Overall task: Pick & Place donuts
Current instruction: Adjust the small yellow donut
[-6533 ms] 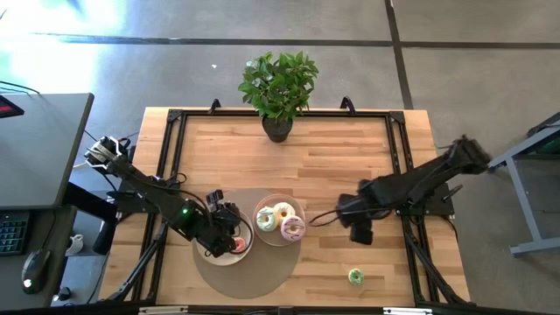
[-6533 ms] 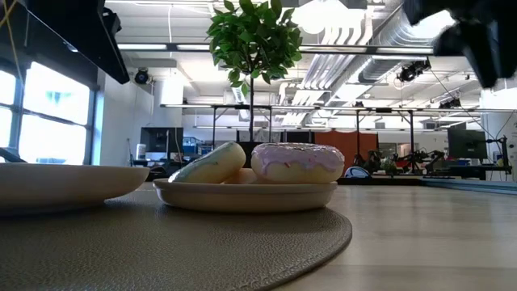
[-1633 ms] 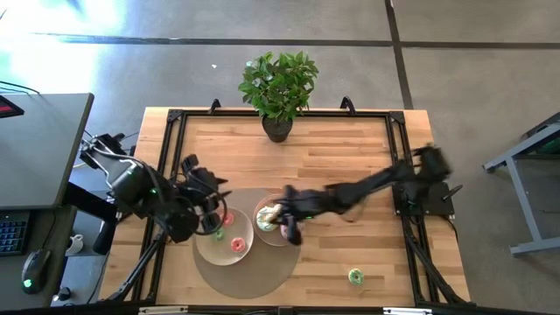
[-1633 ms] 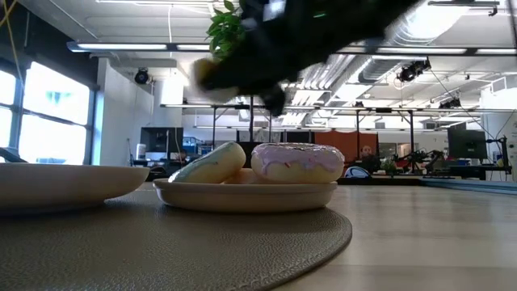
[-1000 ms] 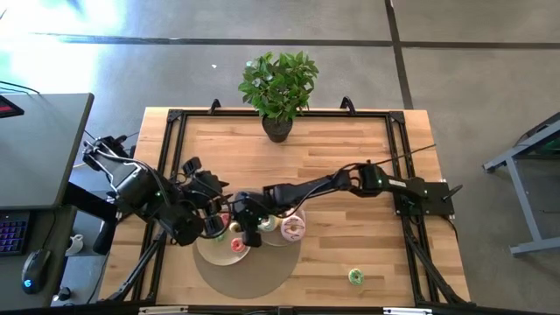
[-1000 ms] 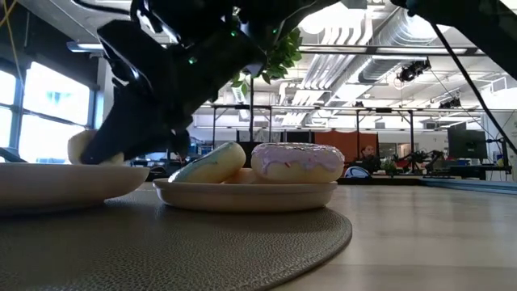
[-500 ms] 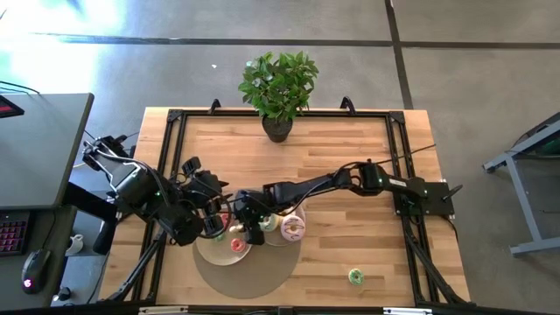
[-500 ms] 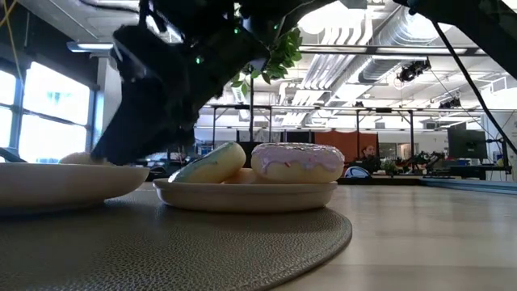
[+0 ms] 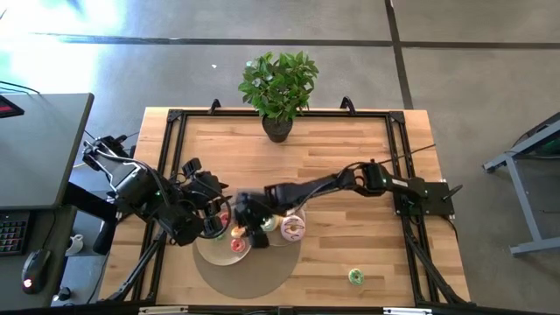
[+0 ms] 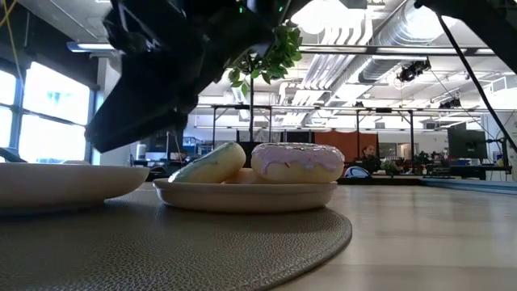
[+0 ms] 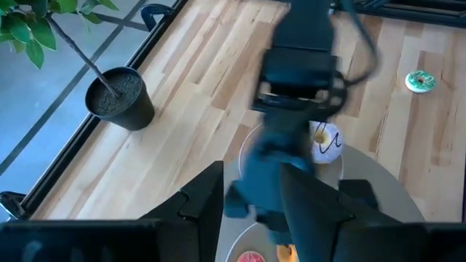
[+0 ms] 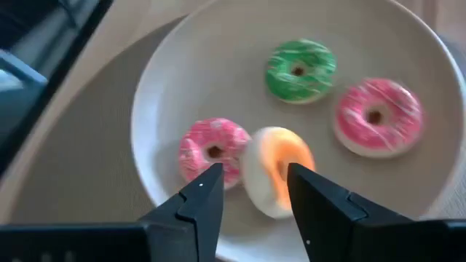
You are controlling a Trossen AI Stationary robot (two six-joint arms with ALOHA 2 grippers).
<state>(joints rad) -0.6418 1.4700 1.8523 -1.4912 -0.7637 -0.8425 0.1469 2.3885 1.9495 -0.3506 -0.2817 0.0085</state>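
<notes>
My right gripper (image 12: 251, 196) is open just above the left beige plate (image 12: 167, 87), reaching in from the table's right; it also shows in the high view (image 9: 252, 224). Below its fingertips a yellow-orange mini donut (image 12: 278, 171) lies tilted in the plate, against a pink mini donut (image 12: 213, 149). A green mini donut (image 12: 300, 69) and another pink one (image 12: 377, 116) lie flat in the same plate. My left gripper (image 11: 251, 211) is open and empty at that plate's left side (image 9: 210, 219). Another green mini donut (image 9: 355, 276) lies on the bare table.
The right plate (image 10: 246, 196) holds a white-green donut (image 10: 212, 166) and a pink-iced donut (image 10: 297, 162). Both plates stand on a round grey mat (image 9: 262, 276). A potted plant (image 9: 278, 87) stands at the far edge. My right arm (image 9: 332, 185) stretches over the right plate.
My right gripper came down to the left plate with the yellow-orange donut, then went up a little. The donut has stayed in the plate, lying tilted against a pink one.
</notes>
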